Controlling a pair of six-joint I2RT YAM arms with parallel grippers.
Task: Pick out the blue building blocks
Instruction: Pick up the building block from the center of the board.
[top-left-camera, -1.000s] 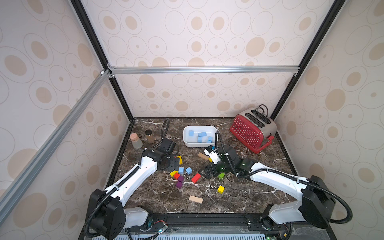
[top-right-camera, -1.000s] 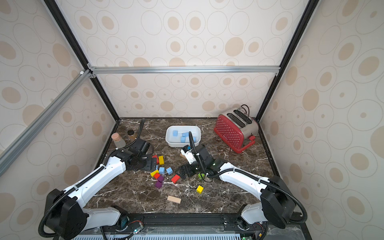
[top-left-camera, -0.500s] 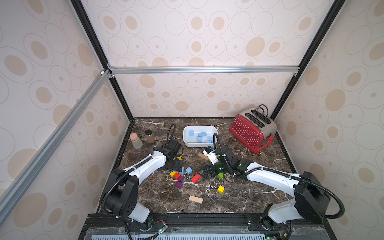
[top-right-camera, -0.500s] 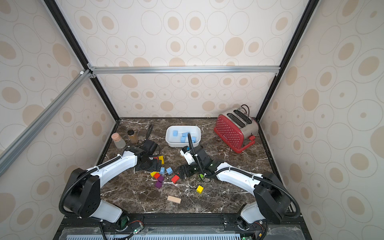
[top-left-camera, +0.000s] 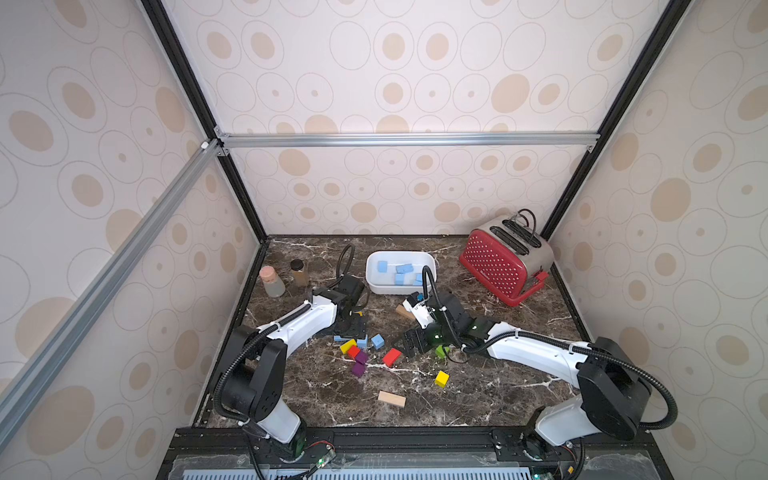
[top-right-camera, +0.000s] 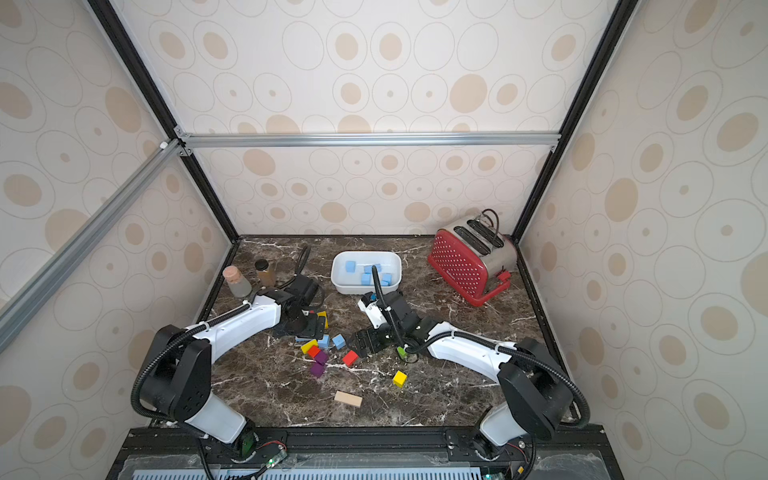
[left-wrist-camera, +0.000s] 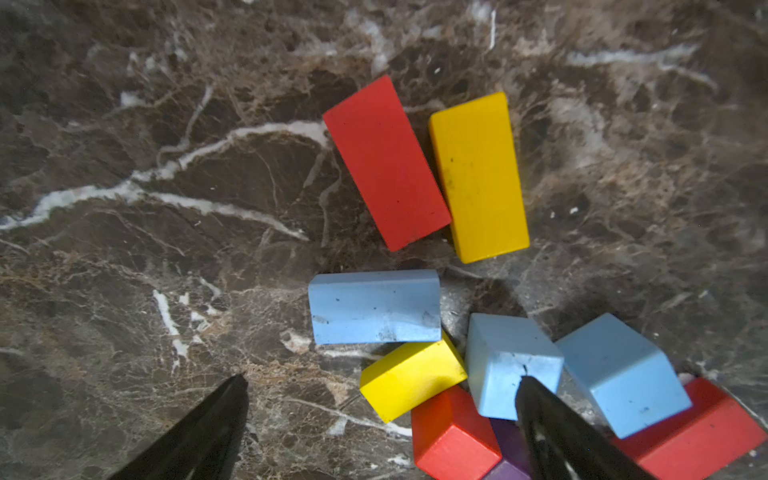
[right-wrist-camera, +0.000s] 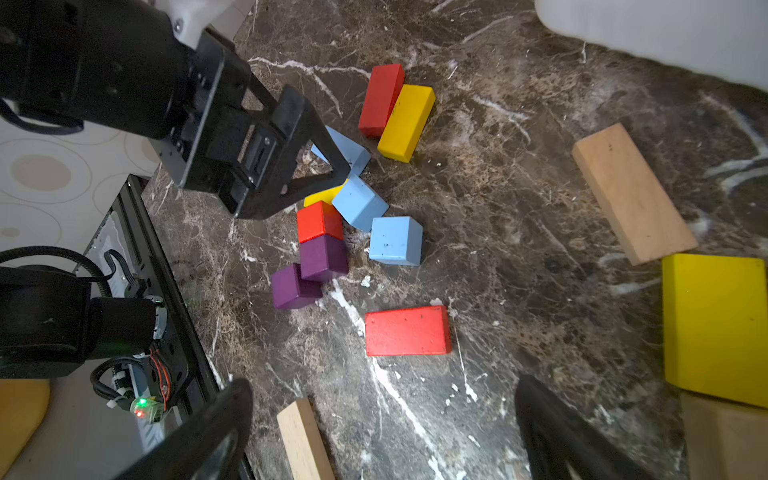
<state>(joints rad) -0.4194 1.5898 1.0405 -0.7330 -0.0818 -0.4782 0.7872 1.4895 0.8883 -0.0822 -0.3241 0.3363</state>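
Three blue building blocks lie in the mixed pile: a bar (left-wrist-camera: 374, 307) and two cubes (left-wrist-camera: 511, 365) (left-wrist-camera: 619, 374). The same cubes show in the right wrist view (right-wrist-camera: 357, 203) (right-wrist-camera: 395, 241). The bar (right-wrist-camera: 351, 151) is partly behind my left gripper there. Several more blue blocks lie in the white tub (top-left-camera: 374, 284). My left gripper (left-wrist-camera: 382, 379) hovers open low over the pile, one fingertip (left-wrist-camera: 540, 407) over the nearer blue cube. My right gripper (right-wrist-camera: 382, 384) is open above bare marble, holding nothing, just right of the pile in both top views (top-left-camera: 409, 343) (top-right-camera: 361, 340).
Red (right-wrist-camera: 407, 330), yellow (right-wrist-camera: 405, 122) and purple (right-wrist-camera: 322, 257) blocks mix with the blue ones. Tan wooden bars (right-wrist-camera: 631, 195) (top-left-camera: 391, 398), a green block (top-left-camera: 439, 351) and a yellow cube (top-left-camera: 441, 378) lie around. A red toaster (top-left-camera: 505, 262) stands back right, two jars (top-left-camera: 272, 282) back left.
My left arm has swung in and carried its gripper down over the block pile. The right gripper has shifted slightly left. Both stay open.
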